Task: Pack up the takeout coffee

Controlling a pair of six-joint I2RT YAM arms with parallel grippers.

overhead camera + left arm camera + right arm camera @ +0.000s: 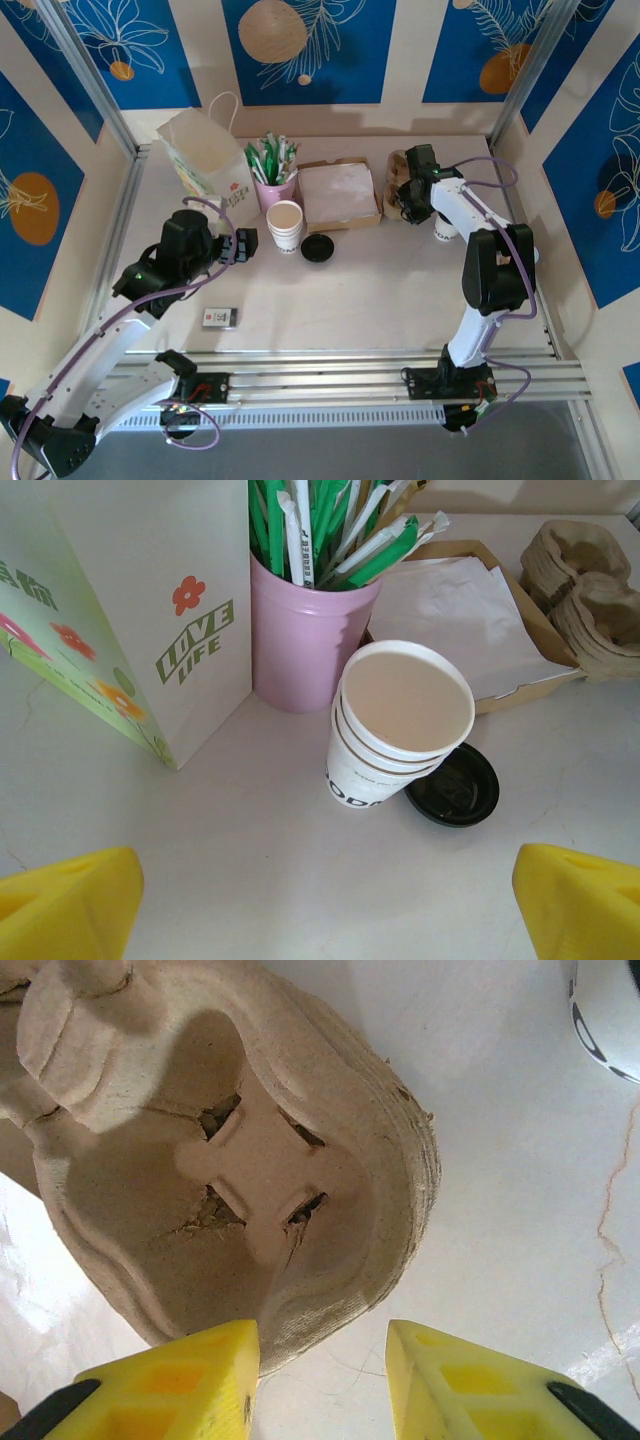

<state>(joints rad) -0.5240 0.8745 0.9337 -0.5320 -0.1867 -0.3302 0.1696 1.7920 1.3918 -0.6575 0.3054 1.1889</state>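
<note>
One paper bag (205, 150), one pink cup (305, 640), one stack of cups (400, 720), one lone cup (445, 230), one black lid (455, 785), one box (341, 224), one carrier stack (250, 1160), one packet (220, 318)

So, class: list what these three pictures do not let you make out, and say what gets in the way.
- White cup, top view: the right arm covers its top, so lidded or not is unclear; right wrist view: cut off at the corner.
- Small packet, top view: print too small to read.
- Cup stack lettering, left wrist view: curves out of sight.
</note>
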